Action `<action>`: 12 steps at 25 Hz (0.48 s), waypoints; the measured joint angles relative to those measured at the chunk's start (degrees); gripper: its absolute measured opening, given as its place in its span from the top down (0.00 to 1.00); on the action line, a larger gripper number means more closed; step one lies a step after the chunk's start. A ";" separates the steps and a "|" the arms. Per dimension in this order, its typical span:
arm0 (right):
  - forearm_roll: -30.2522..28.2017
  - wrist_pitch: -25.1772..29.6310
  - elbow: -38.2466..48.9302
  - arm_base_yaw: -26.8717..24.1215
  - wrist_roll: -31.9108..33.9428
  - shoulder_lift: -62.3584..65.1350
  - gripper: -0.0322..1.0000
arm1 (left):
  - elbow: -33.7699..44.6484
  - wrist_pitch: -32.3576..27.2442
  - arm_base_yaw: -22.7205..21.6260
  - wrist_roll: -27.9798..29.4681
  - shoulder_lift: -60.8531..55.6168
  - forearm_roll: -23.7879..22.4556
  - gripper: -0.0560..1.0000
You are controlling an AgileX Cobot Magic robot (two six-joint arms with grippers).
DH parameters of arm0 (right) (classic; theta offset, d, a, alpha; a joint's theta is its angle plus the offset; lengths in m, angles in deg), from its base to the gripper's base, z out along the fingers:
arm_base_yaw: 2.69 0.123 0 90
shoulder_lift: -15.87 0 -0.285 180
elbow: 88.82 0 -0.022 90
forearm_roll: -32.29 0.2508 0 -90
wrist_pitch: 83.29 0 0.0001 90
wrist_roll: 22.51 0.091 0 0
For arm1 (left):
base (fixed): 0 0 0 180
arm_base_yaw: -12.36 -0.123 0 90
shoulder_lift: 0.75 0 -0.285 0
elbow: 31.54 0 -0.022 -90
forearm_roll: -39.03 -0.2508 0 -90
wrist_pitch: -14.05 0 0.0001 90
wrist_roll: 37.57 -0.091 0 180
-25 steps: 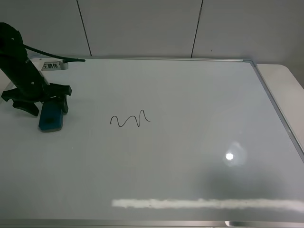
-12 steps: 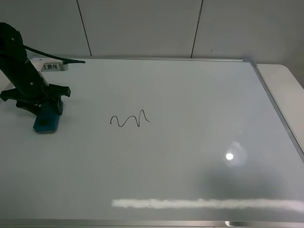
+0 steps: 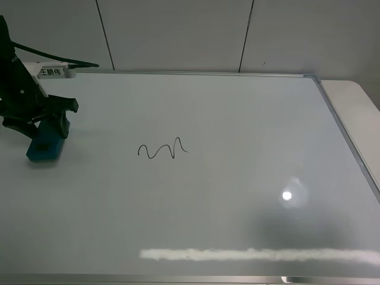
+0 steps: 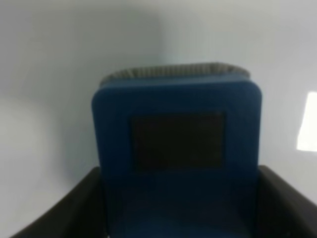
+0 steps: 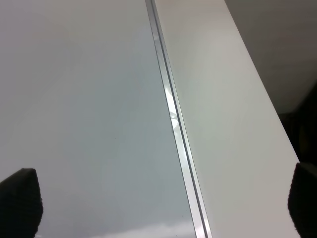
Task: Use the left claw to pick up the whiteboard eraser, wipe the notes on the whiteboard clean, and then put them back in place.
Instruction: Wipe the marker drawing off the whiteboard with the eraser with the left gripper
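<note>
Eraser [image 3: 44,147] held in the left gripper [image 3: 43,123], far left of the whiteboard [image 3: 237,119].
The frame's left edge cuts off the arm, and the gripper hides the eraser's upper end. In the blurred wrist view, fingers [image 4: 74,213] press both sides, seemingly clamped. Its long axis runs near-vertical, free end toward the lower left. The right gripper's [image 5: 161,198] fingers stand wide apart.

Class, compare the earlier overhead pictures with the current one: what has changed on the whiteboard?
The left hand moved leftward, further from the notes, still gripping the whiteboard eraser. The notes remain unwiped, and the whiteboard has not shifted.
</note>
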 joint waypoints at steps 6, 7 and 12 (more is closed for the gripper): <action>0.00 0.00 0.00 0.00 0.00 0.00 0.01 | 0.00 -4.35 0.31 0.00 -2.40 2.09 0.42; 0.00 0.00 0.00 0.00 0.00 0.00 0.01 | 0.00 -4.79 0.78 0.00 -2.40 2.09 0.42; 0.00 0.00 0.00 0.00 0.00 0.00 0.01 | -2.50 -5.95 4.76 -0.06 -2.40 2.46 0.42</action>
